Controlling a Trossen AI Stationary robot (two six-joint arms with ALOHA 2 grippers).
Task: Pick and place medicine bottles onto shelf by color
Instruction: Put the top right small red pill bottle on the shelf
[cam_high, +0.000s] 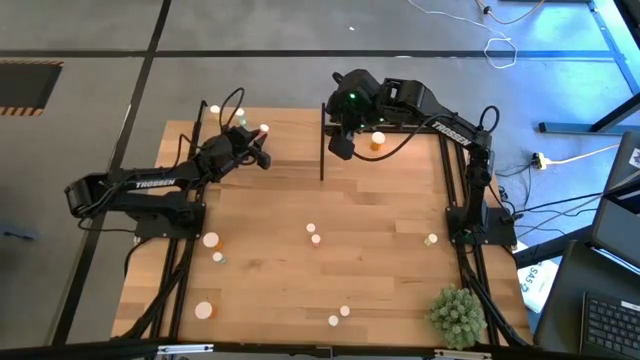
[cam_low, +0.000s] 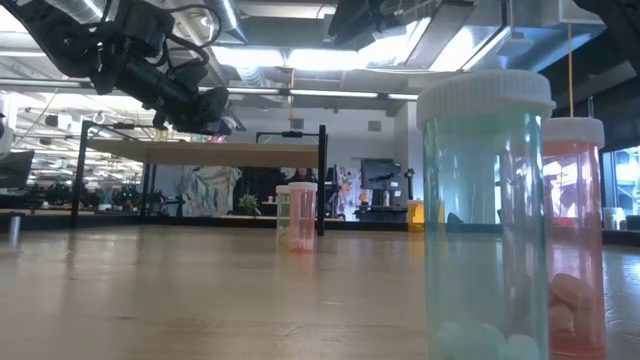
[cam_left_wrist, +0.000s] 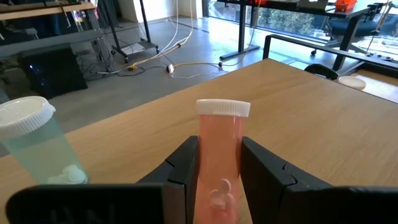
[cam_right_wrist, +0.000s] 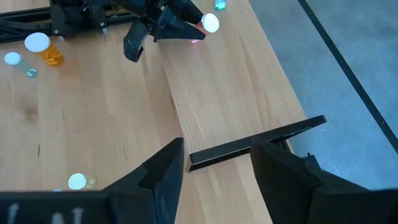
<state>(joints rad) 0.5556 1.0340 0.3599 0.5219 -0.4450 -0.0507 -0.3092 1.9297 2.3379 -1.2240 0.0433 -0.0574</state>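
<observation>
Nearest the low camera, at the right of that frame, a pale green bottle (cam_low: 487, 215) with a white cap stands upright, and a reddish bottle (cam_low: 573, 235) stands just behind it, partly hidden. Farther back, near the centre of the low frame, two more small bottles (cam_low: 296, 216) stand close together on the table (cam_low: 200, 290).

In the overhead frame, loose bottles dot the lower half of the tabletop: an orange one (cam_high: 204, 311) at lower left, two more (cam_high: 211, 241) above it at the left, a pair (cam_high: 313, 233) near the centre, another pair (cam_high: 339, 316) at the bottom centre, and one (cam_high: 431, 239) toward the right. A spiky green plant ball (cam_high: 457, 314) sits at the lower right corner.

Higher in the overhead frame, the shelf (cam_high: 300, 140) spans the upper left part of the table, with a thin black post (cam_high: 322, 140) rising from it. At its upper left, the left gripper (cam_left_wrist: 217, 171) is clenched on a reddish bottle (cam_left_wrist: 222, 155), held upright with its white cap above the fingers; a pale green bottle (cam_left_wrist: 37, 146) stands just beside it on the shelf. At the upper centre, the right gripper (cam_right_wrist: 214, 165) hangs above the shelf edge with its jaws apart and nothing between them; an orange bottle (cam_high: 378, 141) stands just beside it.
</observation>
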